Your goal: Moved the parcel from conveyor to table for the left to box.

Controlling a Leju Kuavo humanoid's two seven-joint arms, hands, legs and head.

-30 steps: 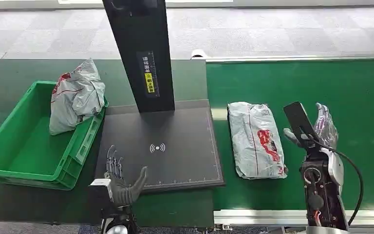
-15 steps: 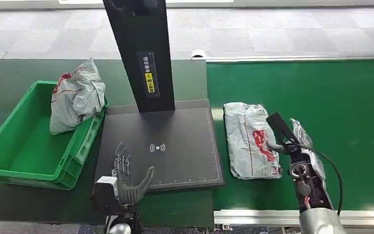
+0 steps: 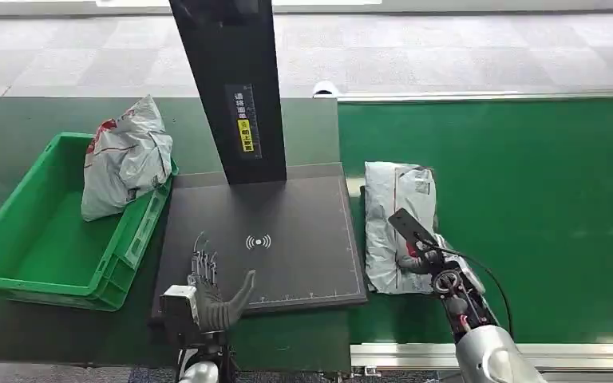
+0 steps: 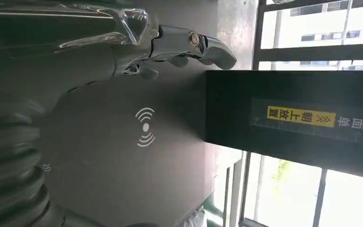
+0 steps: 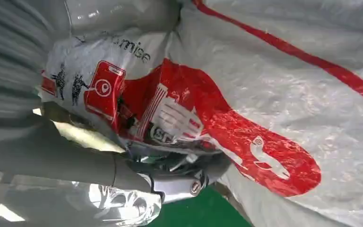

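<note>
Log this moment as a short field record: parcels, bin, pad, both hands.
parcel on conveyor: grey-white bag with red print, flat on the green belt beside the black pad
right hand: on that parcel, fingers pressed into the wrap
left hand: open, above the pad's near edge
green bin: on the table
parcel in bin: leaning on the bin's far corner

The right hand [image 3: 420, 257], apart from the grey-white plastic mailer parcel with red print [image 3: 395, 219] a second ago, now grips its near end; the parcel sits closer to the black scanner pad [image 3: 287, 215]; the left hand [image 3: 207, 291] edges slightly forward.
</note>
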